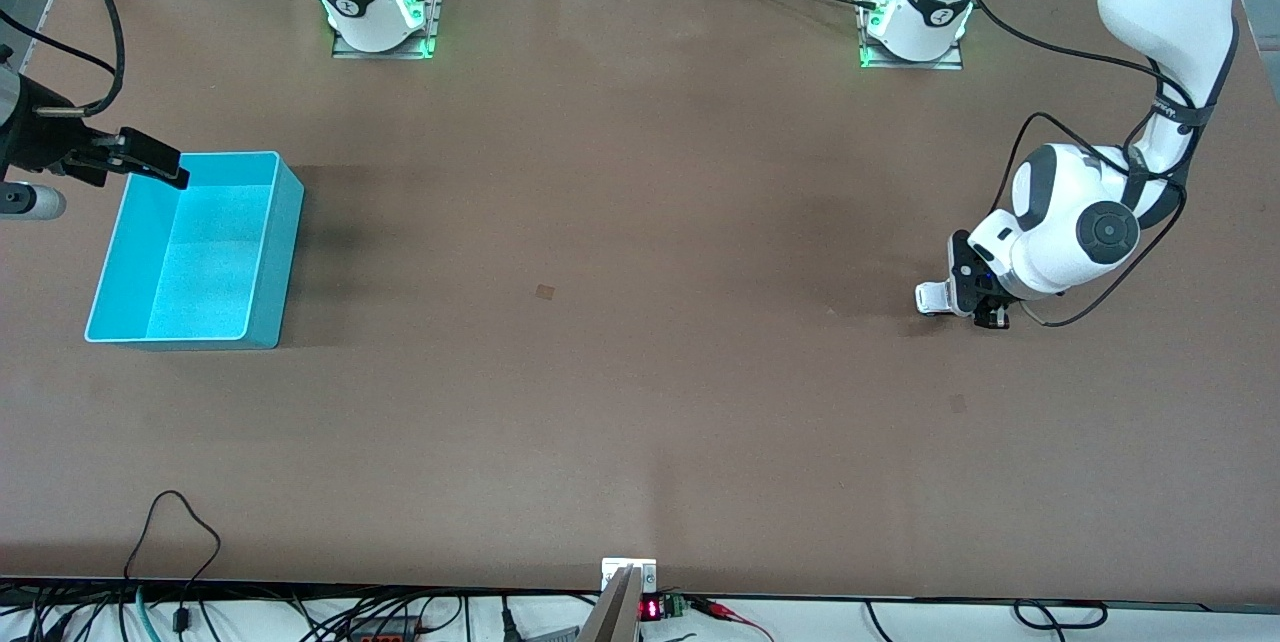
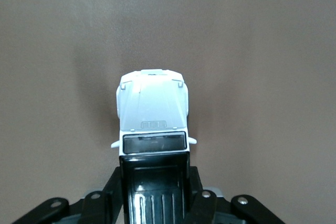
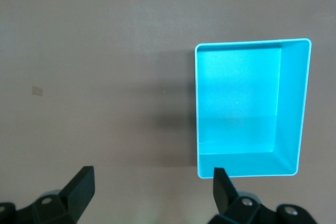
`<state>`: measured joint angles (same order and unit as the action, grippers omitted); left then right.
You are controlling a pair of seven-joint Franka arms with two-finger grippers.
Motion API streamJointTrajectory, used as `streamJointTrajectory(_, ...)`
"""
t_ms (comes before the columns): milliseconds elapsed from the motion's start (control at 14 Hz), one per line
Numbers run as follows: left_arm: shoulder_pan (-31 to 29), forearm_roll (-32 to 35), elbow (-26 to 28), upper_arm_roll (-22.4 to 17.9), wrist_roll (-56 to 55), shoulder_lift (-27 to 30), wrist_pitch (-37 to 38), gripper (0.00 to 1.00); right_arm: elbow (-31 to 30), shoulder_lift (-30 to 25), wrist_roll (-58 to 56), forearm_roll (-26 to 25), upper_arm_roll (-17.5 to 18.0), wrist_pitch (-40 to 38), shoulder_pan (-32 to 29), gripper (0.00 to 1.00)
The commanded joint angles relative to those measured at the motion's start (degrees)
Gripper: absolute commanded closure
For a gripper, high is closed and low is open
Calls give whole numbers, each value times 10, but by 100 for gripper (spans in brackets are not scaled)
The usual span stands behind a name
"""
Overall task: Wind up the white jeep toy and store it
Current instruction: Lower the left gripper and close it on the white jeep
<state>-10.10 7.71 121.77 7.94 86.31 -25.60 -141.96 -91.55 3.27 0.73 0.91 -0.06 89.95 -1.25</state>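
The left gripper (image 2: 156,195) pinches the white jeep toy (image 2: 152,111) on the table (image 1: 640,322). The right gripper (image 3: 152,187) waits, spread wide, over the turquoise bin (image 3: 291,103).

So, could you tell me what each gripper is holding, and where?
Left gripper grips the small white jeep toy by its black roof's sides; right gripper holds nothing.

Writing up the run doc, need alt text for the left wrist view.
The left gripper is shut on the black roof of the white jeep toy, seen from above, its hood pointing away over the bare brown table.
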Motion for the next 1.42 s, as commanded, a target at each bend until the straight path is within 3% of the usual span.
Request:
streamJointTrajectory(0, -11, 12, 25, 6, -1, 12, -2, 84, 10, 3, -6, 10, -2, -2, 0, 0)
streamJointTrajectory(1353, -36, 13, 34, 6, 5, -16, -4, 88, 10, 3, -6, 10, -1, -2, 1, 0)
